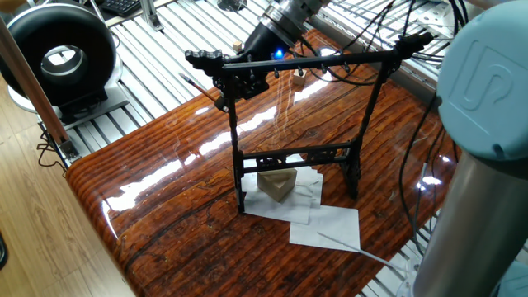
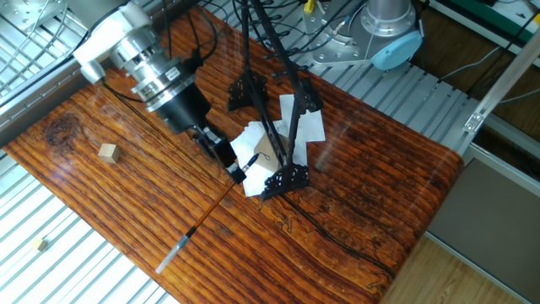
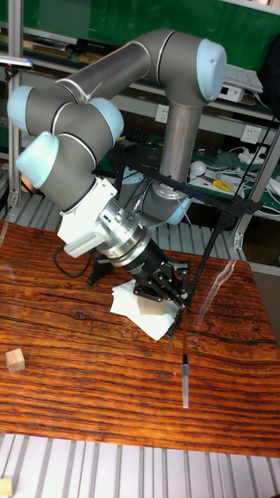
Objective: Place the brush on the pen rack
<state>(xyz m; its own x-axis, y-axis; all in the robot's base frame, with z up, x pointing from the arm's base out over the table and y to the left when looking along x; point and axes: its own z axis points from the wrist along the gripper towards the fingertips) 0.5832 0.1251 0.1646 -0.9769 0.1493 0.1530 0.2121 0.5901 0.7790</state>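
The pen rack (image 1: pixel 330 60) is a tall black frame standing on white paper; its foot (image 2: pixel 285 176) and crossbar (image 3: pixel 211 191) show in the other views. My gripper (image 2: pixel 234 171) is shut on one end of the brush (image 2: pixel 207 211), a thin shaft with a greyish free end. The brush (image 3: pixel 185 350) sticks out sideways from the gripper (image 3: pixel 182 302), its tip well above the table. The gripper (image 1: pixel 239 82) sits behind the left end of the rack's top bar, at about its height.
White paper sheets (image 1: pixel 326 223) and a tan wedge block (image 1: pixel 278 183) lie under the rack. A thin pale cable tie end sticks out from my arm, in front of the paper. A small wooden cube (image 2: pixel 107 152) sits on the table far from the rack. A black round device (image 1: pixel 62 49) stands off the table.
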